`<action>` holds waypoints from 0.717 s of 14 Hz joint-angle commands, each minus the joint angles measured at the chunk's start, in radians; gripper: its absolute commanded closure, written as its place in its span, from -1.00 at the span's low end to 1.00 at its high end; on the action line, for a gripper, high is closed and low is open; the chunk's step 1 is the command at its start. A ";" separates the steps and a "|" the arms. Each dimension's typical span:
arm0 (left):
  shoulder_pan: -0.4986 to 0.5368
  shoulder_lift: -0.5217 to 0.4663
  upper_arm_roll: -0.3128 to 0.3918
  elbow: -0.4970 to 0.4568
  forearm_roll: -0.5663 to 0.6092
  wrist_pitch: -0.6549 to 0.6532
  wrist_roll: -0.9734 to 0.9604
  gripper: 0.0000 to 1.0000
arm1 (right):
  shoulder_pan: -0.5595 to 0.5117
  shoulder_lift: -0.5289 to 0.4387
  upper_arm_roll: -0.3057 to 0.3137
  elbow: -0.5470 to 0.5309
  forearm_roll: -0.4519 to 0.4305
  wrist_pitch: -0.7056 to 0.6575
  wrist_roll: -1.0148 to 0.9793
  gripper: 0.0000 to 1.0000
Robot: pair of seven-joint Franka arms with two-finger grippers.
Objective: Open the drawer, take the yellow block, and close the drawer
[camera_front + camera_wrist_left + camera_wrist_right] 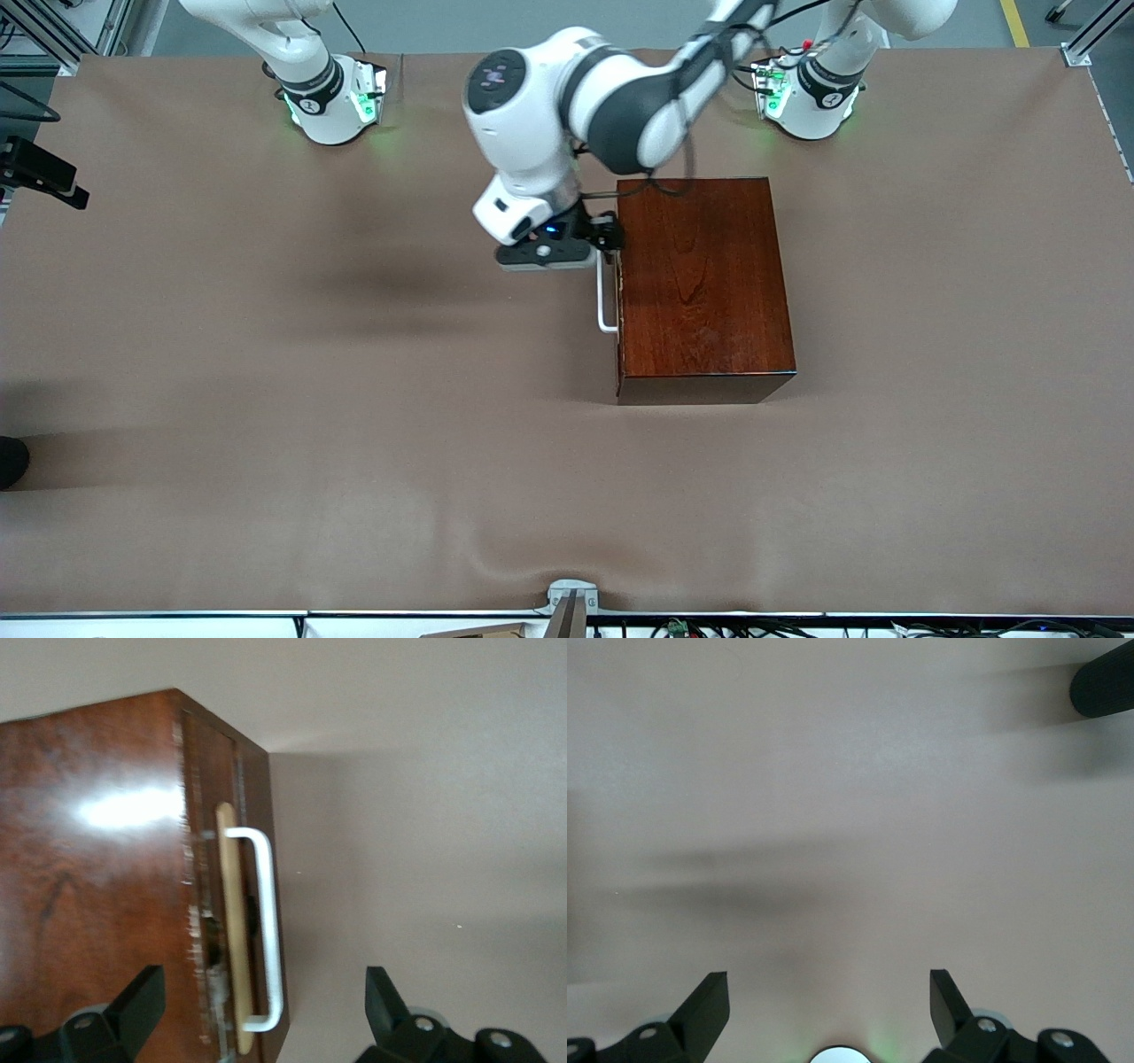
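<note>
A brown cloth-covered table (266, 399), faintly rumpled near the front camera's edge, carries 1 glossy reddish-brown wooden box (700, 283) toward the left arm's end. The drawer (232, 904) sits pushed in, its dark front flush with the box and facing the right arm's end of the table; its white loop handle (606, 297) stands out from that front. The left gripper (609, 237) hangs just above the farther end of the handle, at the box's top edge, fingers spread and holding nothing.

The left wrist view gives what the front view lacks: the 2 dark fingertips (137, 1001) stand wide apart, one over the box lid, the other over the cloth, with the handle (266, 930) between them. It also shows a pale strip on the drawer front under the handle and scuffed whitish wear along the lid's edge. The yellow block appears in no view (the drawer is shut).

The right gripper (828, 1001) shows in its own wrist view and at the front view's left edge, open over bare cloth, grasping nothing; the right arm waits.
</note>
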 commanded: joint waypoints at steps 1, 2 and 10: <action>-0.007 0.072 0.020 0.065 0.015 0.001 0.000 -1.00 | -0.010 0.000 0.007 0.004 -0.010 0.000 -0.009 -1.00; -0.023 0.080 0.027 0.063 0.015 0.002 -0.005 -1.00 | -0.010 0.000 0.007 0.004 -0.010 0.000 -0.009 -1.00; -0.046 0.182 0.032 0.042 0.024 -0.005 -0.040 -1.00 | -0.013 0.000 0.007 0.004 -0.010 0.002 -0.009 -1.00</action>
